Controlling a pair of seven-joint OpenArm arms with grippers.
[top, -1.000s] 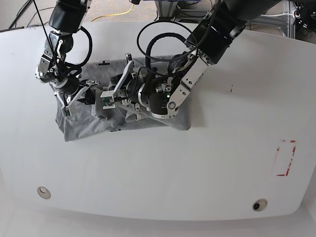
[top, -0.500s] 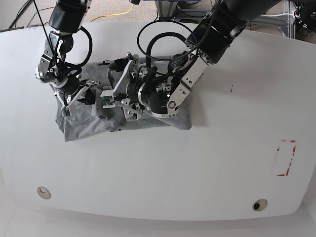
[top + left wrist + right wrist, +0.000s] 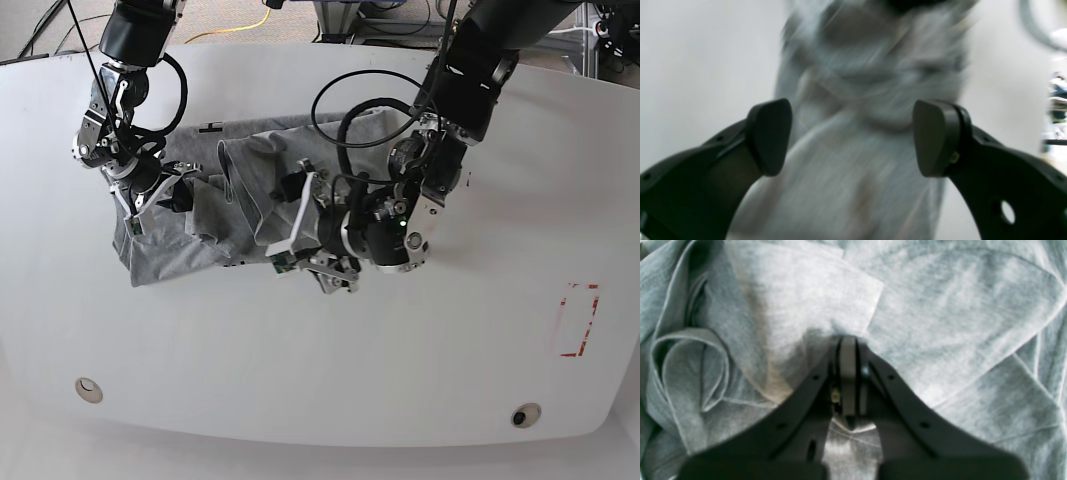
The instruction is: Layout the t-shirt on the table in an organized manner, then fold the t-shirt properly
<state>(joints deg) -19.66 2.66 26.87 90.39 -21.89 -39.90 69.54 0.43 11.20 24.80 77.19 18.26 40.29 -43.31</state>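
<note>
White table [image 3: 320, 350], left pincer [image 3: 312, 232] newly open

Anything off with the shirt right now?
Yes: the t-shirt lies bunched and creased on the table, nowhere near flat. The right gripper is shut on a fold; the left gripper is open above it.

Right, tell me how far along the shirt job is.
Early. Nothing looks done: the t-shirt lies bunched on the table, neither flat nor folded. In hand: the right gripper is shut on a fold of it; the left gripper is open, holding nothing. Left: spreading it flat, then every fold.
</note>
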